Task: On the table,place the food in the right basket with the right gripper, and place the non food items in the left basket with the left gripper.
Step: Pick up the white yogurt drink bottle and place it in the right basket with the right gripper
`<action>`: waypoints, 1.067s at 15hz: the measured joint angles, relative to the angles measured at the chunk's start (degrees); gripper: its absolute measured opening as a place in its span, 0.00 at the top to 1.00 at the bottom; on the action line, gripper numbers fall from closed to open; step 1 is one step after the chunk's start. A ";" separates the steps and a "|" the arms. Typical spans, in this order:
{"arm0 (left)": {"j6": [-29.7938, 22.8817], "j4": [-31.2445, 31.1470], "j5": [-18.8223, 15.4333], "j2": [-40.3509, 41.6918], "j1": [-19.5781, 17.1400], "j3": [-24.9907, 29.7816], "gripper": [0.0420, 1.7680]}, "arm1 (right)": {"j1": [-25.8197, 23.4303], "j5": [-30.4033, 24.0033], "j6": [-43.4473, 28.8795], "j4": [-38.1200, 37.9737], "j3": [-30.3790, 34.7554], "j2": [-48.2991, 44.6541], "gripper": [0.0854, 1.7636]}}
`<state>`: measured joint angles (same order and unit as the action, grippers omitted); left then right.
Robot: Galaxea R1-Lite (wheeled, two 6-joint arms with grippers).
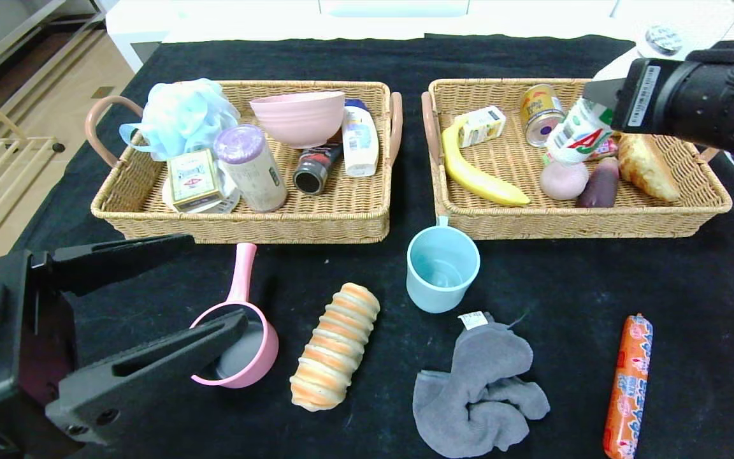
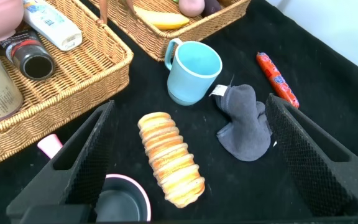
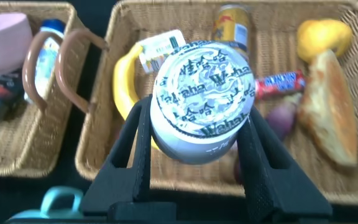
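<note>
Right claw [image 3: 197, 155] pinches a white drink bottle [image 1: 578, 133] between its black fingers [image 3: 132, 155], holding it tilted over the right basket [image 1: 660, 213]. Below it in that basket lie a banana [image 1: 475, 172], a small carton [image 1: 480, 125], a can [image 1: 540, 113] and a piece of bread [image 1: 647, 167]. Left claw [image 2: 185, 149] hangs spread wide over the near left of the table [image 1: 596, 280], above a pink ladle [image 1: 239, 331] and a striped bread roll [image 1: 336, 344]. A blue mug [image 1: 441, 268], grey cloth [image 1: 482, 389] and sausage [image 1: 629, 386] rest on the table too. The left basket [image 1: 246, 223] holds a pink bowl [image 1: 298, 116].
</note>
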<state>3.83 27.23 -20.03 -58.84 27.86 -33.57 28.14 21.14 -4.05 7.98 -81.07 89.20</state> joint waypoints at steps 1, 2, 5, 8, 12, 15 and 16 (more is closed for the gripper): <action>0.00 -0.01 0.00 -0.05 0.00 0.00 0.03 | 0.00 -0.04 0.02 -0.35 -3.05 2.41 0.53; 0.02 0.00 0.00 -0.05 0.00 0.00 0.03 | -0.02 -0.44 0.04 -0.44 -5.89 4.71 0.53; 0.05 -0.06 0.00 -0.05 0.00 0.04 0.03 | -0.38 -1.52 -0.02 -0.72 -13.49 11.37 0.53; 0.11 -0.06 -0.02 -0.17 0.01 0.04 0.03 | -0.94 -1.66 -0.05 -0.74 -18.88 17.19 0.53; 0.09 -0.06 -0.04 -0.33 0.01 0.00 0.03 | -2.17 -1.66 -0.11 -0.68 -22.52 22.19 0.53; 0.11 -0.20 -0.04 -0.39 0.04 0.00 0.03 | -3.80 -1.63 -0.24 -0.60 -24.31 24.44 0.53; 0.09 -0.22 -0.06 -0.39 0.06 0.00 0.03 | -4.00 -1.63 -0.24 -0.63 -24.47 24.77 0.53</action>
<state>3.91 27.01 -20.09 -59.23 27.92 -33.57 24.14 19.50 -4.29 7.35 -105.53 113.97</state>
